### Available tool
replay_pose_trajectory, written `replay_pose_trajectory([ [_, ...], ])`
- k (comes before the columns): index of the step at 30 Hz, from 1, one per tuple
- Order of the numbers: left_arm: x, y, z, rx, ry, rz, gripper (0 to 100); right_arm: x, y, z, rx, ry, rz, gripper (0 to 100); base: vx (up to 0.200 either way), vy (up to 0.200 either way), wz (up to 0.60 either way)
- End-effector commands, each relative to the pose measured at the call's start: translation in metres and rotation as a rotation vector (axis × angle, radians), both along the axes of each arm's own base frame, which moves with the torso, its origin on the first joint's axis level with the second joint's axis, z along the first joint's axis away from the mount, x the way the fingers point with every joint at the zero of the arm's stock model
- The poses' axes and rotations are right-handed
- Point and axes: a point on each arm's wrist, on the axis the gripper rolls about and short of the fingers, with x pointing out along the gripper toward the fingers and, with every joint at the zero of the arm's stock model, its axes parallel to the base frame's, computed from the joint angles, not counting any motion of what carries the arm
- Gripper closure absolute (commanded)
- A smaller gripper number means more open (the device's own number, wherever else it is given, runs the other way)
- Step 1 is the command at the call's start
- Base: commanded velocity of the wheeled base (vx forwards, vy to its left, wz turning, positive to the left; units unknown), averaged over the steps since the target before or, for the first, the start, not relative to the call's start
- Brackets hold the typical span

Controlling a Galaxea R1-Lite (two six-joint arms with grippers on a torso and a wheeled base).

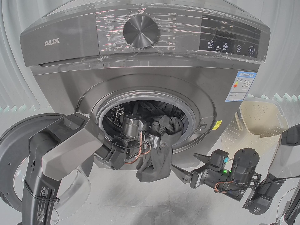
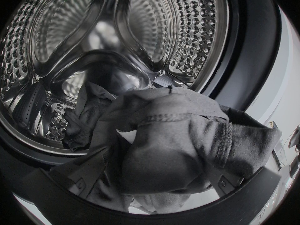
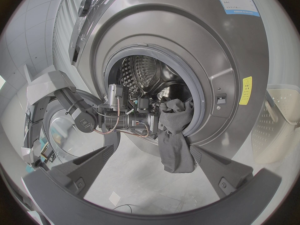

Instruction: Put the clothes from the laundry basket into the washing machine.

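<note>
Dark grey garment (image 1: 156, 166) smothers my left gripper (image 2: 150, 160) at the mouth of the washing machine (image 1: 78, 78). Its jaws look spread wide, with the cloth bunched between and over them rather than pinched. The upper half lies inside the drum (image 2: 150, 32). The rest hangs straight down over the door seal (image 1: 147, 96), its tail toward my right gripper (image 1: 182, 160), which gapes empty and is the nearer one. The left gripper does not have it pinched, and the laundry basket (image 1: 259, 125) floor is cut off.
</note>
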Motion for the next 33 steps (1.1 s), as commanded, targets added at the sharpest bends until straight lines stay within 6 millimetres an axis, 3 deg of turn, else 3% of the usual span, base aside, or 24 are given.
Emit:
replay_pose_trajectory([
  [1,-0.003,-0.005,-0.012,0.024,0.016,-0.019,0,0.0,0.0,-0.001,-0.002,0.002,0.001,0,0.0,0.0,0.0],
  [4,0.002,-0.007,-0.027,0.036,0.03,-0.014,0,0.0,0.001,-0.001,-0.002,0.004,0.001,0,0.0,0.0,0.0],
  [5,0.002,-0.007,-0.027,0.036,0.03,-0.014,100,0.0,0.001,-0.001,-0.002,0.004,0.001,0,0.0,0.0,0.0],
  [6,0.006,-0.006,-0.036,0.048,0.029,-0.011,100,0.0,0.001,-0.001,-0.002,0.004,0.001,0,0.0,0.0,0.0],
  [10,0.014,-0.009,-0.039,0.039,0.007,0.003,100,0.0,0.001,-0.001,-0.002,0.004,0.001,0,0.0,0.0,0.0],
  [13,0.036,-0.012,-0.026,-0.006,-0.077,0.067,100,-0.001,0.002,-0.001,-0.002,0.004,0.007,0,0.0,0.0,0.0],
  [21,0.087,0.008,0.016,-0.126,-0.269,0.283,100,-0.002,0.003,-0.002,-0.003,0.005,0.013,0,0.0,0.0,0.0],
  [25,0.099,0.022,0.03,-0.156,-0.312,0.333,100,-0.002,0.003,-0.002,-0.003,0.005,0.013,0,0.0,0.0,0.0],
  [31,0.097,0.021,0.025,-0.155,-0.31,0.333,100,-0.002,0.004,-0.004,-0.007,0.011,0.013,0,0.0,0.0,0.0],
  [32,0.097,0.021,0.026,-0.156,-0.311,0.333,0,-0.002,0.004,-0.004,-0.007,0.011,0.013,0,0.0,0.0,0.0],
  [33,0.096,0.021,0.027,-0.154,-0.308,0.332,0,-0.002,0.004,-0.004,-0.007,0.011,0.013,0,0.0,0.0,0.0],
])
